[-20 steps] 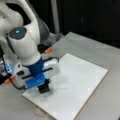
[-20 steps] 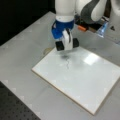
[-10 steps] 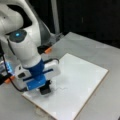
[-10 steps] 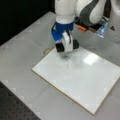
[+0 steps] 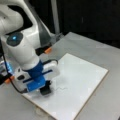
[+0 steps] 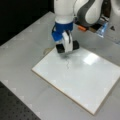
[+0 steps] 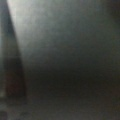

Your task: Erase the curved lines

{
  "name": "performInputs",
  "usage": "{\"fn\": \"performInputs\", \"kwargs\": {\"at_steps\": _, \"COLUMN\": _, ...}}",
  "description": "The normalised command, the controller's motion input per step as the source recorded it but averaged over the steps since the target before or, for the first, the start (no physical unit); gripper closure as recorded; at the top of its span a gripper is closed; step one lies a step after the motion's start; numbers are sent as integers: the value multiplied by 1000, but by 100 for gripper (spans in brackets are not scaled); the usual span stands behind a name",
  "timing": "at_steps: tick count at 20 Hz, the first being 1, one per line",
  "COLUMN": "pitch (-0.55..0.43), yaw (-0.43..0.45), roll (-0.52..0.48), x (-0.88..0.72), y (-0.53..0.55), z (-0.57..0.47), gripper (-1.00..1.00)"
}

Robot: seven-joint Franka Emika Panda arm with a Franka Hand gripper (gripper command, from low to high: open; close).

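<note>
While jaws [image 5: 45,90] press board [image 5: 82,82] | one squiggle [image 5: 61,88] beside

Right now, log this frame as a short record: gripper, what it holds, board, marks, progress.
gripper: low over the white board's near-left corner in a front view, also seen at
held: black block eraser, clamped at the tip
board: white board flat on the grey table
marks: curve lines still visible, just beside the eraser; also at
progress: squiggle not yet wiped
wrist view: nothing identifiable
</note>
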Motion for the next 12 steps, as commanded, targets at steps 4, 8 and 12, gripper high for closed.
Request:
{"fn": "performInputs", "kwargs": {"at_steps": 4, "pitch": -166, "yaw": -50, "roll": 89, "x": -8, "y": 39, "z": -176, "gripper": 100}}
{"fn": "performInputs", "kwargs": {"at_steps": 8, "pitch": -179, "yaw": -60, "roll": 87, "x": 15, "y": 68, "z": -212, "gripper": 100}}
{"fn": "performInputs", "kwargs": {"at_steps": 12, "pitch": -158, "yaw": -73, "roll": 52, "x": -6, "y": 89, "z": -206, "gripper": 100}}
